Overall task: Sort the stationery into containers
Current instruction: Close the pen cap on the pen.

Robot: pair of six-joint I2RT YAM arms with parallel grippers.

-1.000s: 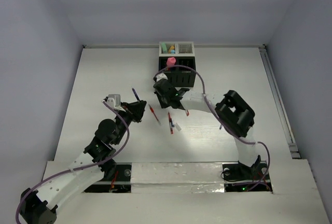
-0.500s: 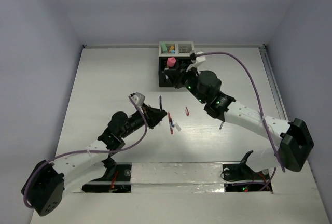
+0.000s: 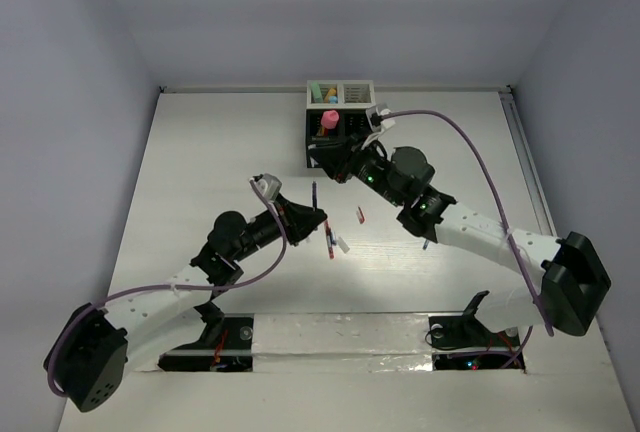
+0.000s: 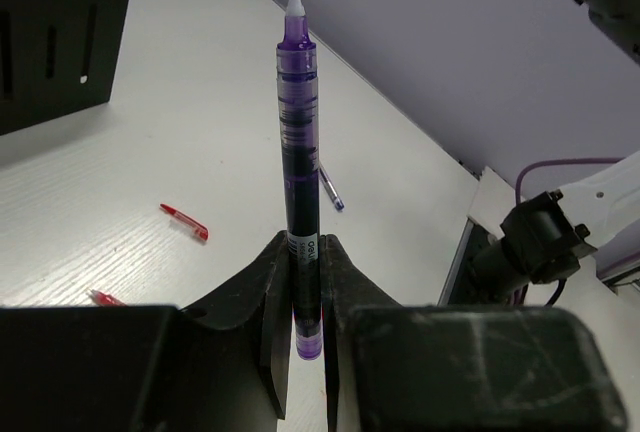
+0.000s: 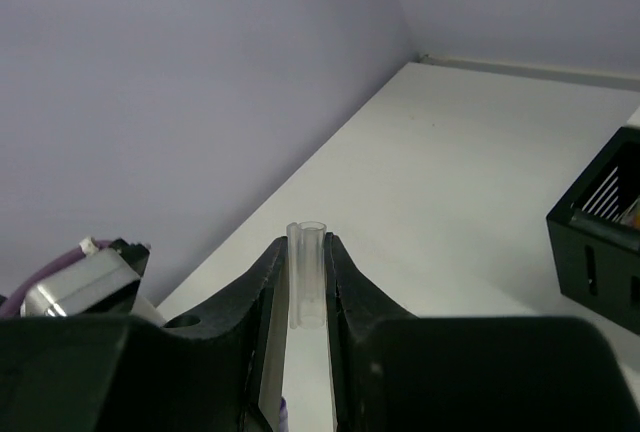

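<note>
Holding, left side: a slim purple pen [image 4: 299, 142] with a white cone tip, uncapped. It is clamped low on the barrel by the left gripper [image 4: 303, 287], jaws clenched on it, tip pointing away from the wrist.

Holding, right side: a short clear plastic tube [image 5: 308, 272], probably a pen cap. It is pinched at its lower half by the right gripper [image 5: 306, 292], open end outward.

Containers: a black slotted organizer box [image 3: 325, 147] joined to a white slotted box [image 3: 352, 92] at the far middle of the white table [image 3: 200, 152]. A pink chunky marker [image 3: 329, 118] stands in the black one.

Loose: a small red cap [image 4: 185, 222] and thin pens [image 3: 329, 237] lying mid-table.

Pose: the left arm stretches from its base toward mid-table, its pen well short of the boxes. The right arm has its elbow far out right and its forearm swung back, with the gripper just before the black box.

Handling note (judgement): line the tube up over an open compartment before letting go, and keep the two wrists apart. Carry the pen along its own axis so the low grip does not let it tilt.
</note>
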